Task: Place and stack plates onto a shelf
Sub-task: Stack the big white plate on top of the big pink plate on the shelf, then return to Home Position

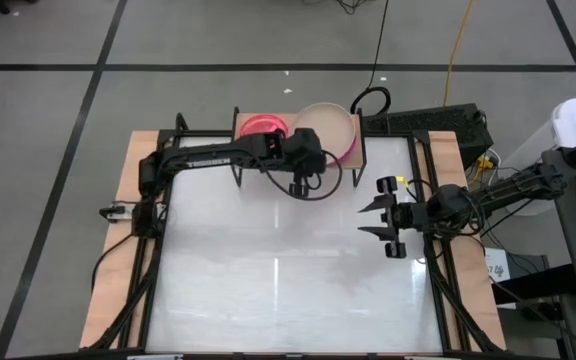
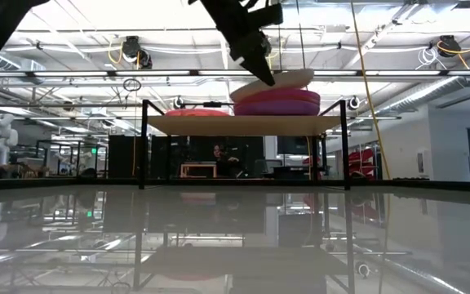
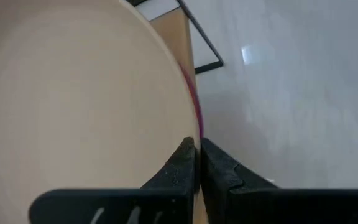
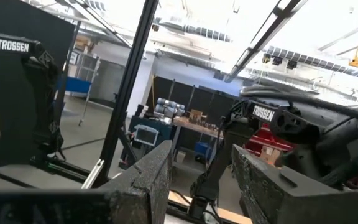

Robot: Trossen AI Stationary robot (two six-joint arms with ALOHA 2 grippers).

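Observation:
The shelf (image 2: 243, 124), a light-wood board on thin black legs, stands at the table's far edge. On its right half a beige plate (image 1: 330, 128) lies tilted on top of a magenta plate (image 2: 277, 106). A smaller red-pink plate (image 1: 263, 125) sits flat on the left half. My left gripper (image 1: 303, 152) is at the beige plate's near rim and shut on it. My right gripper (image 1: 378, 220) hovers open over the right side of the table, away from the shelf. The other plates are on the shelf. My left gripper pinches the beige plate's near rim (image 3: 188, 134) between its two fingers (image 3: 182, 163), reaching in from the near side and slanting down. The plate is tilted in the hold (image 2: 280, 80): the side by the fingers is low on the magenta plate, the other side is raised.
The white tabletop (image 1: 288, 290) lies in front of the shelf, with wooden strips along its left and right sides. Cables and a dark box (image 1: 438, 125) sit beyond the far right corner. The low view shows a workshop room behind the shelf.

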